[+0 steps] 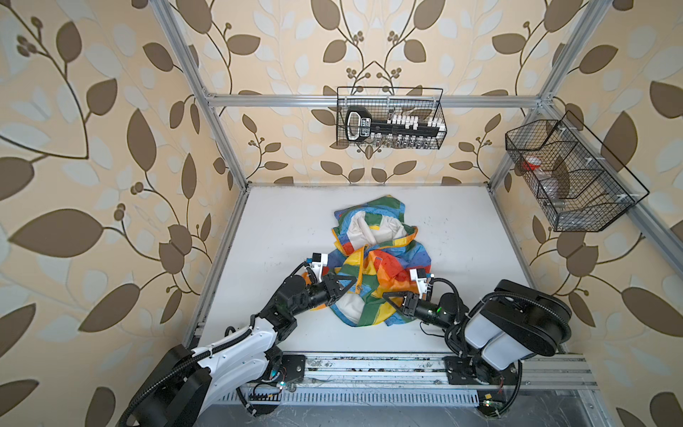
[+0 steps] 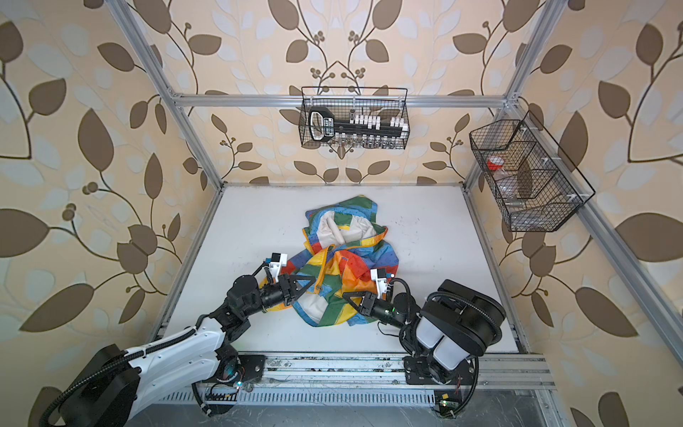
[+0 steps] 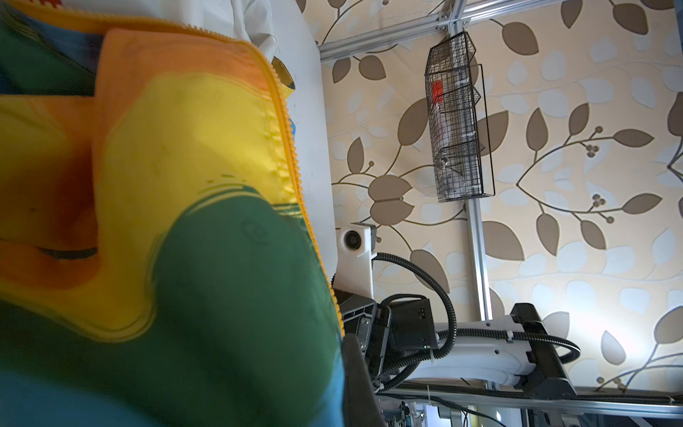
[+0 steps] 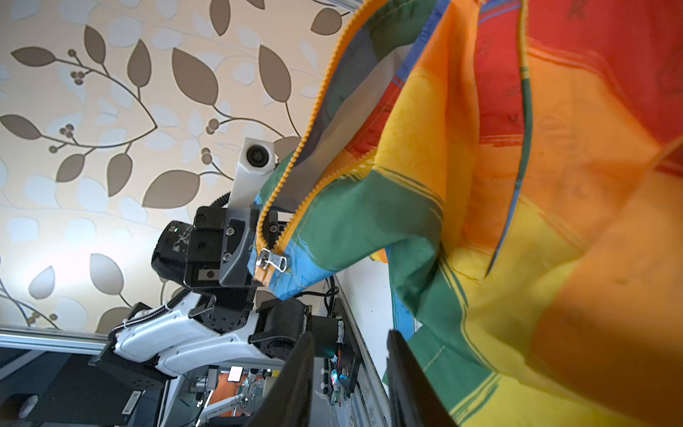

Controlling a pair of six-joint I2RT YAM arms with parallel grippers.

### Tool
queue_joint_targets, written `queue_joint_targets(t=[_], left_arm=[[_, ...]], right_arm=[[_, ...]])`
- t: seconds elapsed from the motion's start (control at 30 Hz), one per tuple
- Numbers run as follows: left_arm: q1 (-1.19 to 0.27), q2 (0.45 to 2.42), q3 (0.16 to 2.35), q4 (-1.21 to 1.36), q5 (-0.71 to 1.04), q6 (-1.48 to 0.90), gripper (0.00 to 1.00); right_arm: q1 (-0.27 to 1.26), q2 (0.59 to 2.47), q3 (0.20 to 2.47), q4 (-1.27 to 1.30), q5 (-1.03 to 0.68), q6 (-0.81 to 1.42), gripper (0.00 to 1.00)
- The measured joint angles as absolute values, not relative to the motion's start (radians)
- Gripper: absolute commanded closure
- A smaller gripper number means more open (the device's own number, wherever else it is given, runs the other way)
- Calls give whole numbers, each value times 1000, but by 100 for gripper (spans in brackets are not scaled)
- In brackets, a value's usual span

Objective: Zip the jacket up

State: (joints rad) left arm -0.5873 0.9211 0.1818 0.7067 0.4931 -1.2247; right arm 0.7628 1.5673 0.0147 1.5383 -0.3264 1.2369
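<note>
The rainbow-block jacket (image 1: pixel 373 258) (image 2: pixel 343 255) lies crumpled mid-table, hood and off-white lining toward the back wall. My left gripper (image 1: pixel 352 284) (image 2: pixel 315 283) is shut on the jacket's lower front edge beside the orange zipper. In the right wrist view the silver zipper slider (image 4: pixel 273 260) sits at the hem right by the left gripper (image 4: pixel 236 251). Above the slider the two rows of teeth spread apart. My right gripper (image 1: pixel 390 300) (image 4: pixel 350 334) is open beside the jacket's (image 4: pixel 517 185) lower right, nothing between its fingers. Cloth (image 3: pixel 166 185) fills much of the left wrist view.
The white table (image 1: pixel 288 229) is fenced by an aluminium frame. A wire basket (image 1: pixel 390 118) holding tools hangs on the back rail. Another wire basket (image 1: pixel 569 173) hangs on the right rail. The arms' base rail (image 1: pixel 369 369) runs along the front edge.
</note>
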Motion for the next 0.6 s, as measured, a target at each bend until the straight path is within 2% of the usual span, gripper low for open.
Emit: queue_joint_targets(t=[0.07, 0.17, 0.33, 0.47, 0.6], left_arm=[[-587, 921, 200, 696, 504, -1219, 100], [-587, 915, 221, 671, 523, -1208, 100], [-581, 908, 228, 629, 545, -1201, 100], [-581, 904, 228, 598, 552, -1192, 100], [-581, 902, 228, 587, 554, -1180, 100]], right_arm=[[762, 1510, 19, 1482, -333, 1215, 53], [763, 1374, 53, 1327, -332, 1155, 49], [761, 1093, 220, 892, -272, 994, 41], [722, 1018, 315, 714, -255, 907, 48], [706, 1122, 376, 643, -271, 901, 50]])
